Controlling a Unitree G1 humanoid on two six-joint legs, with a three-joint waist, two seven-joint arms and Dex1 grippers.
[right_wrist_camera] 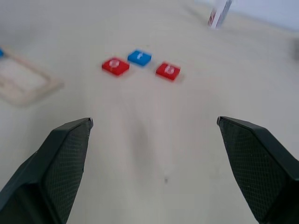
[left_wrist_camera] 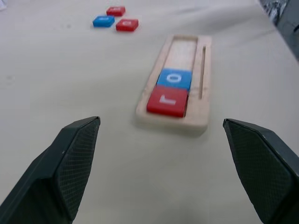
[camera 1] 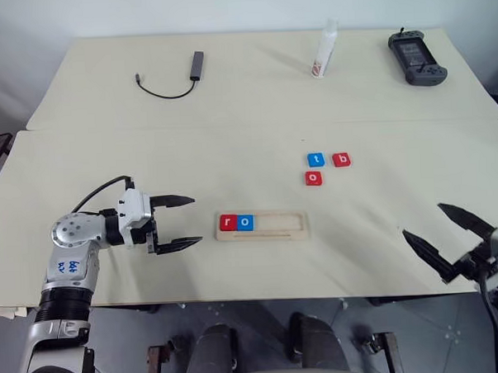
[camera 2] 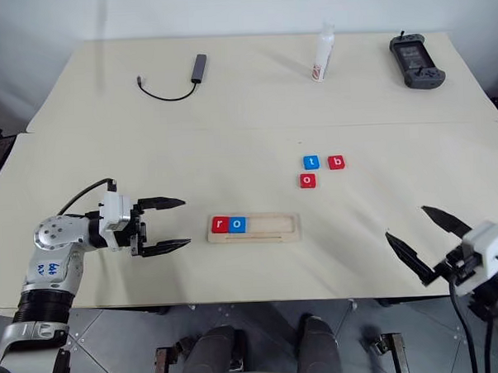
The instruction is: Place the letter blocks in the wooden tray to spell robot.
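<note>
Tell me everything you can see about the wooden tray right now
The wooden tray is a long, narrow holder of pale wood with rounded corners, a recessed slot and a thin groove along one long side. It lies flat on the cream table, lengthwise across the robot's view, near the front edge. Two blocks sit side by side at its left end: a red r, then a blue o. The rest of the slot is bare. The open left tool is beside that end, not touching it.

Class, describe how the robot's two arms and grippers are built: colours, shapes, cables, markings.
Left gripper: two black pointed fingers with textured pads, white wrist block, black cable, silver arm with blue handwriting. Right gripper: same black fingers, white block, black cables.
</note>
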